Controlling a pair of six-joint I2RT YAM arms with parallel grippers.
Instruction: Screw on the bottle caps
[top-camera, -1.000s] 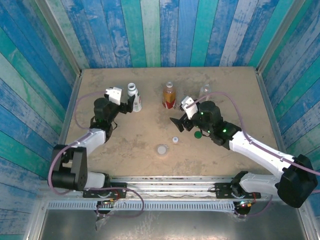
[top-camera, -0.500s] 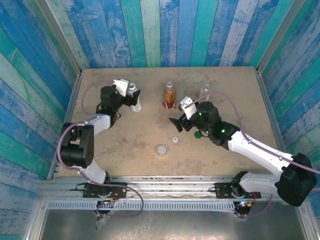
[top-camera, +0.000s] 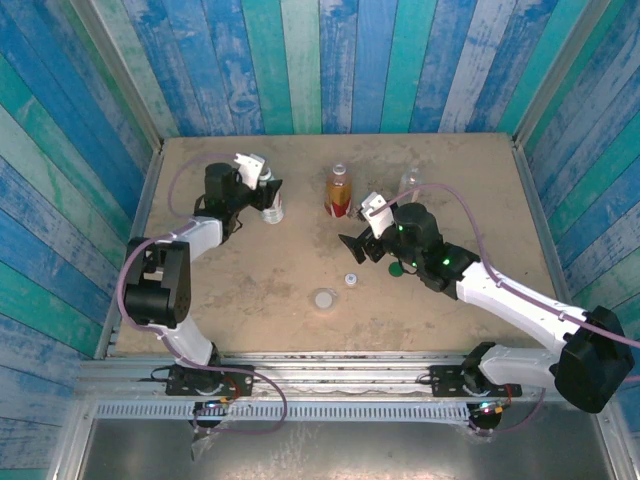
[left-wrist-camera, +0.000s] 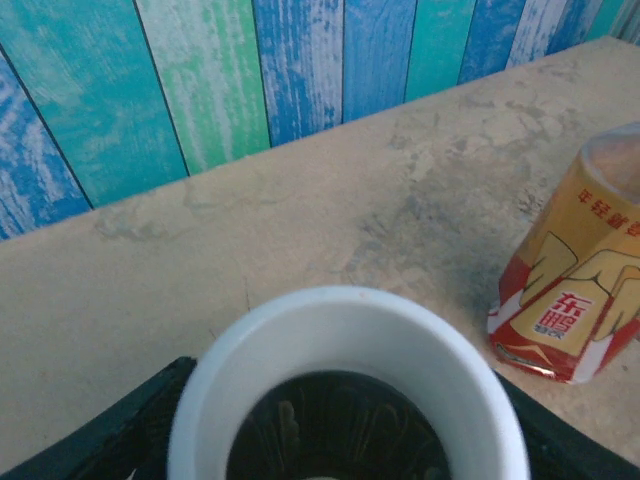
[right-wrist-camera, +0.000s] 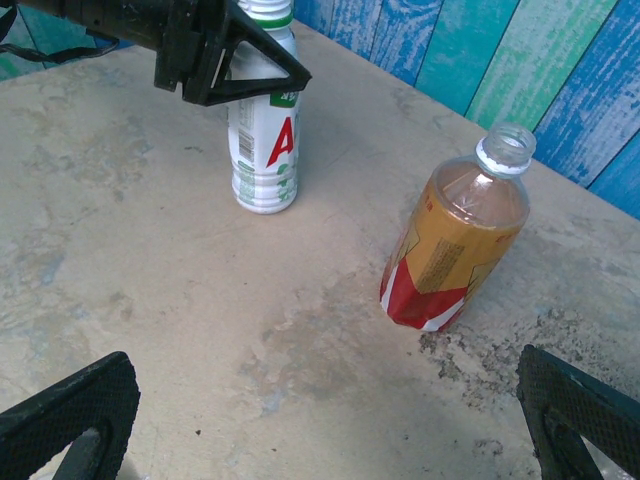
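The white bottle (top-camera: 271, 207) with a green-red label stands at the back left, its open neck (left-wrist-camera: 350, 390) between my left gripper's (top-camera: 262, 186) fingers (left-wrist-camera: 100, 440), which are closing on it. The same closing on the white bottle (right-wrist-camera: 262, 150) by the left gripper (right-wrist-camera: 235, 55) appears in the right wrist view. To its right stands the amber bottle (top-camera: 339, 192) (right-wrist-camera: 455, 240), uncapped. A short clear bottle (top-camera: 410, 182) is further right. My right gripper (top-camera: 372, 252) (right-wrist-camera: 325, 425) hangs open over bare table near the dark green cap (top-camera: 396, 268). A tiny white cap (top-camera: 351, 279) and a grey cap (top-camera: 322, 298) lie nearer the front.
Blue and green plank walls (top-camera: 320, 60) close in the sandy table (top-camera: 250, 310) on three sides. A metal rail (top-camera: 330, 365) runs along the near edge. Open tabletop lies at the front left and right.
My left gripper has moved back and down to the white bottle's neck and is closing on it. The right arm has stayed where it was.
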